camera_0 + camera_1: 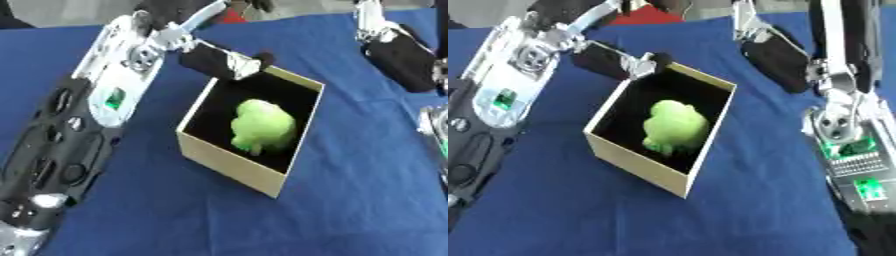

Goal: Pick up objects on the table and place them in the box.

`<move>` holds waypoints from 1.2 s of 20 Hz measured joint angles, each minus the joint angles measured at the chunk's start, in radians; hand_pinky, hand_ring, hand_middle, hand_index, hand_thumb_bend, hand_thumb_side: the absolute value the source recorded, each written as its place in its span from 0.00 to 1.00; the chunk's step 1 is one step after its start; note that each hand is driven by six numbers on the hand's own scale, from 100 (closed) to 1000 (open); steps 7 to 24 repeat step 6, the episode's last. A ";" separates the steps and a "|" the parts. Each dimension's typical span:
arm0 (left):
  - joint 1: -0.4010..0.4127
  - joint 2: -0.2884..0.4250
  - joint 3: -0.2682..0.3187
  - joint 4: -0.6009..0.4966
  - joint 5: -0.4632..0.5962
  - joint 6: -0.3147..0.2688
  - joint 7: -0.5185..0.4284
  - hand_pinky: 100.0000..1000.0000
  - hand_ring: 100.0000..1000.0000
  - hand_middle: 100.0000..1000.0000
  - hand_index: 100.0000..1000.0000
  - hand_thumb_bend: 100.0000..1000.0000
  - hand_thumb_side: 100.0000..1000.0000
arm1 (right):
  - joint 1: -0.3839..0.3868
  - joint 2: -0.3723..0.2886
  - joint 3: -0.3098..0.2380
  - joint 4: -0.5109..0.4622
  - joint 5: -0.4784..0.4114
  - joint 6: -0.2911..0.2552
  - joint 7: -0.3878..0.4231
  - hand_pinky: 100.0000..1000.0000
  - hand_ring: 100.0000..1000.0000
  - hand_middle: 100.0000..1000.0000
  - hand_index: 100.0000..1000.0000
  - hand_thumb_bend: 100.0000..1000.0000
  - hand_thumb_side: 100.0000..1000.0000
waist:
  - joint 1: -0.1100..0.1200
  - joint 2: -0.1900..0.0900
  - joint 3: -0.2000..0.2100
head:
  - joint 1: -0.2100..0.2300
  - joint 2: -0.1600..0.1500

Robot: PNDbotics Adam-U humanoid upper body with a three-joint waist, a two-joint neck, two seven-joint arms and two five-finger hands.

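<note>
In the middle of the blue counter [350, 200] stands the box [229, 164], open at the top, pale on the outside and black within. A green lump [260, 126] lies inside it, on the floor of the box toward the near wall, touching no hand.

By its look, the lump is light and soft: a rounded, knobbly thing of bright green, perhaps foam or plush, with a small stub at its lower edge. I judge that it would give under the fingers rather than slip or break. The best hold is probably across its broad rounded body from above, since the walls leave little room at the sides; the stub looks too small to trust. What the lump is meant to be, I cannot make out.

The left hand [229, 62] hangs at the far corner of the box, over or against the rim. It shows as a dark shape with pale bits at its end, and I cannot tell how its fingers stand or whether they touch the cardboard. It appears to carry nothing.

The right hand [773, 56] hangs over the far right of the counter, well apart from the box. It too shows dark and silver parts, and it is open.

The arms hide much of the counter at both sides, and no other loose thing shows on the cloth. Whether more waits beneath the arms cannot be told.
</note>
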 measured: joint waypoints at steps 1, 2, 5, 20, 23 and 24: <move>0.011 0.013 0.015 -0.017 0.013 0.016 0.016 0.44 0.67 0.57 0.71 0.10 0.43 | 0.000 0.000 -0.001 0.000 0.002 0.000 0.000 0.88 0.72 0.72 0.88 0.00 0.50 | 0.000 0.000 0.001 | -0.002 0.000; 0.021 0.026 0.031 -0.035 0.025 0.033 0.032 0.44 0.67 0.57 0.71 0.08 0.44 | 0.000 0.000 -0.002 0.000 0.003 0.000 0.000 0.88 0.72 0.72 0.88 0.00 0.50 | -0.001 0.000 0.002 | -0.003 0.000; 0.056 0.065 0.075 -0.086 0.053 0.083 0.076 0.43 0.67 0.56 0.71 0.02 0.46 | -0.001 0.000 -0.004 0.000 0.004 -0.001 0.001 0.88 0.72 0.72 0.88 0.00 0.50 | -0.002 0.000 0.006 | -0.005 0.000; 0.069 0.076 0.087 -0.102 0.063 0.098 0.089 0.43 0.67 0.56 0.71 0.01 0.47 | -0.001 0.000 -0.004 0.000 0.004 -0.001 0.001 0.88 0.72 0.72 0.88 0.00 0.50 | -0.002 0.000 0.007 | -0.006 0.000; 0.069 0.076 0.087 -0.102 0.063 0.098 0.089 0.43 0.67 0.56 0.71 0.01 0.47 | -0.001 0.000 -0.004 0.000 0.004 -0.001 0.001 0.88 0.72 0.72 0.88 0.00 0.50 | -0.002 0.000 0.007 | -0.006 0.000; 0.069 0.076 0.087 -0.102 0.063 0.098 0.089 0.43 0.67 0.56 0.71 0.01 0.47 | -0.001 0.000 -0.004 0.000 0.004 -0.001 0.001 0.88 0.72 0.72 0.88 0.00 0.50 | -0.002 0.000 0.007 | -0.006 0.000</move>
